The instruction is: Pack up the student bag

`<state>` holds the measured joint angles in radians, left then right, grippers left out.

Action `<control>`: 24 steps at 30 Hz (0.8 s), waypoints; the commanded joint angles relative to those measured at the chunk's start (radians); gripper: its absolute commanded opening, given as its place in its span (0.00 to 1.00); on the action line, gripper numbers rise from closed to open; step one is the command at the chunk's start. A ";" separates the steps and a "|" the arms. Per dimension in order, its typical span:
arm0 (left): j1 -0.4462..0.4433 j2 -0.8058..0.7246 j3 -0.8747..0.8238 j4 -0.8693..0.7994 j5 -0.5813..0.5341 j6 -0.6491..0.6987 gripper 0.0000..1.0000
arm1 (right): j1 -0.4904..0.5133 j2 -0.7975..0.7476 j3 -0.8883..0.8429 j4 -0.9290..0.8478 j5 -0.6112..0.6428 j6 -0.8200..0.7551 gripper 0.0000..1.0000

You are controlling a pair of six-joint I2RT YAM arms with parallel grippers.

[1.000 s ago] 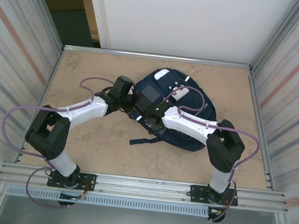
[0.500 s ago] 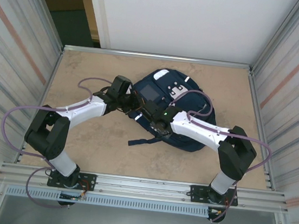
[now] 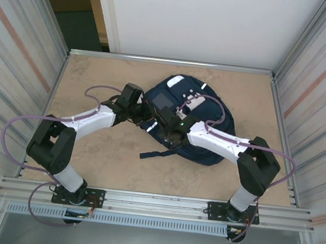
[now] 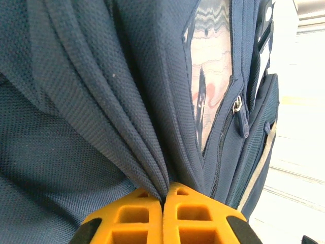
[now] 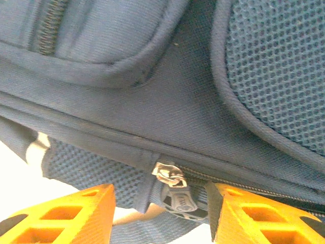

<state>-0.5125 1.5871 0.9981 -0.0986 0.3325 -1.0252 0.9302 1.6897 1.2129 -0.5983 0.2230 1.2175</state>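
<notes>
The navy student bag [image 3: 209, 113] lies flat on the tan table, white patches on its front. My left gripper [image 3: 143, 112] is at the bag's left edge, its orange jaws shut on a pinched fold of the blue fabric [image 4: 152, 168]. A clear pocket window [image 4: 213, 76] and a zipper pull [image 4: 237, 107] lie beyond that fold. My right gripper [image 3: 170, 132] is at the bag's near-left edge, open. Between its orange fingers [image 5: 76, 213] hangs a metal zipper slider with a dark pull tab [image 5: 175, 190], touching neither finger.
A dark strap [image 3: 158, 153] trails from the bag onto the table toward the arms. Corrugated metal walls [image 3: 15, 68] close in both sides, and a white panel stands behind. Bare tabletop [image 3: 91, 77] lies left of the bag.
My right gripper has opened and let go at the zipper; its arm stretched out lower and moved slightly toward the bag's near edge. The left gripper has kept its hold on the fabric.
</notes>
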 commanded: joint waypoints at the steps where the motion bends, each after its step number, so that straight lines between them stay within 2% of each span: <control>1: -0.009 -0.068 -0.015 0.013 0.022 0.015 0.00 | 0.012 0.002 -0.008 -0.023 0.027 -0.018 0.52; 3: -0.009 -0.068 -0.015 0.010 0.028 0.016 0.00 | 0.012 0.002 -0.025 -0.003 0.026 0.001 0.51; 13: -0.011 -0.081 -0.034 0.013 0.019 0.015 0.00 | 0.047 0.019 -0.044 0.051 0.153 -0.036 0.23; 16: -0.008 -0.083 -0.032 0.003 0.000 0.032 0.00 | 0.055 0.020 -0.037 0.013 0.189 -0.101 0.20; 24: 0.009 -0.072 -0.026 -0.001 -0.005 0.046 0.00 | 0.077 0.042 -0.048 -0.023 0.137 -0.268 0.14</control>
<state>-0.5163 1.5646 0.9718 -0.0998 0.3153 -1.0130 0.9909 1.7077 1.1717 -0.5770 0.3447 1.0382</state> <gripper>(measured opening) 0.043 0.149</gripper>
